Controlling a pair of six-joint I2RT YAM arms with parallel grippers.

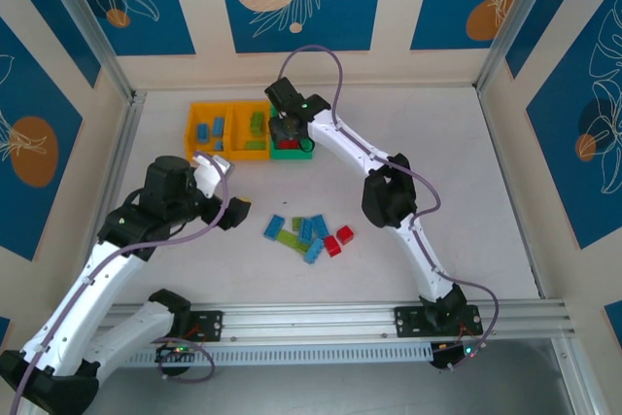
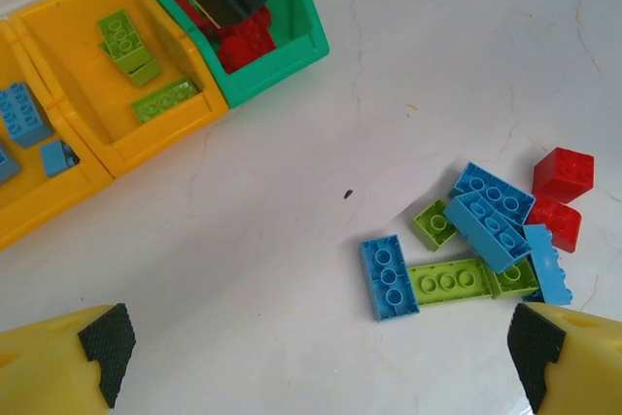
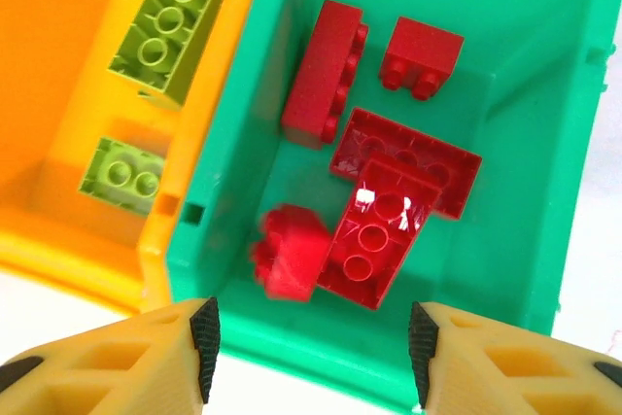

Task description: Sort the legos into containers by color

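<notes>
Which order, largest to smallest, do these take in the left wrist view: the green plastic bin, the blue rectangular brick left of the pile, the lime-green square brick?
green plastic bin
blue rectangular brick
lime-green square brick

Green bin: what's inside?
Five red bricks lie in the green bin, one resting across another. Anything beneath them is covered.

top view: r gripper (image 1: 289, 131) covered most of green bin (image 1: 294, 154), contents unreadable. l wrist view: blue-brick bin (image 2: 44, 203) cut off at left edge. r wrist view: one red brick (image 3: 289, 258) was blurred; yellow bin (image 3: 58, 94) cut by frame.
</notes>
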